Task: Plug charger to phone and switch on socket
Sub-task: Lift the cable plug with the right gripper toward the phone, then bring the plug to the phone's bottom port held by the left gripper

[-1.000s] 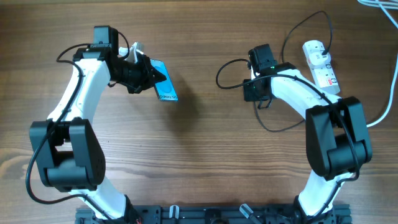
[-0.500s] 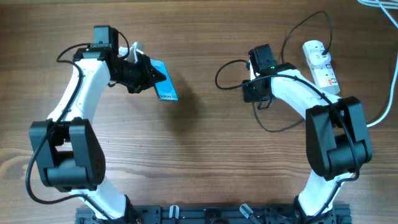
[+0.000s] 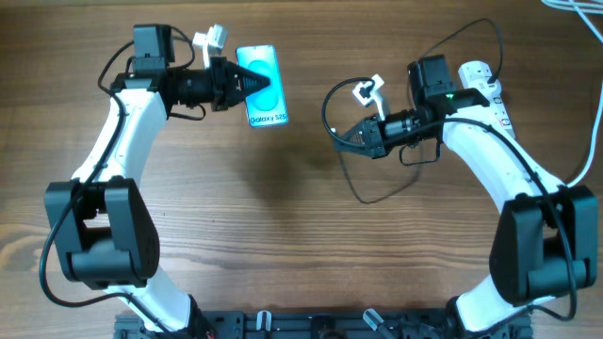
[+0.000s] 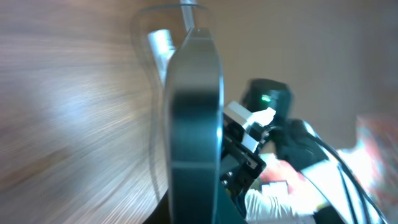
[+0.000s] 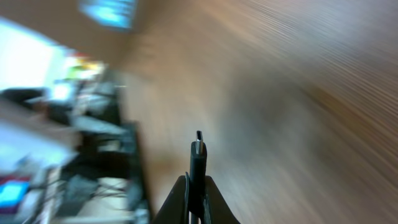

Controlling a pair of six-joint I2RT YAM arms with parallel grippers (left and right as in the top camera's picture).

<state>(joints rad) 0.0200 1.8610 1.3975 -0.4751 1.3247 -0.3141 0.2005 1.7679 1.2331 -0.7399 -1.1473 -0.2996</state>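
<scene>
The phone [image 3: 259, 87] was off the table [image 3: 283, 235], clamped at the middle of its left long side in the closed jaws of the left gripper [image 3: 237, 84]. Its cyan screen faced up in the overhead view and its bottom end pointed toward the near side of the table, probably so that the port edge met the incoming plug. In the left wrist view the phone [image 4: 194, 124] showed edge-on as a dark narrow slab, with the right arm blurred behind it. Across a gap of bare wood, the right gripper [image 3: 353, 135] was shut on the charger [image 3: 377, 193] close to its end. The right wrist view showed the small plug tip [image 5: 198, 144] sticking straight out beyond the pinched fingers [image 5: 180, 199]. That short grip likely kept the tip stiff and aimed instead of drooping on the thin black cable. The rest of the cable looped slack over the table and ran back up toward the socket [image 3: 482, 75]. The socket lay at the far right, partly hidden by the right arm, with its thick white cord [image 3: 589, 151] trailing off the edge. Phone and plug were near but apart, so the mating had not begun. Both wrist views were smeared, so I could not tell how well tip and port lined up. The socket switch looked untouched, and it seemed a job for after the plug was seated.
</scene>
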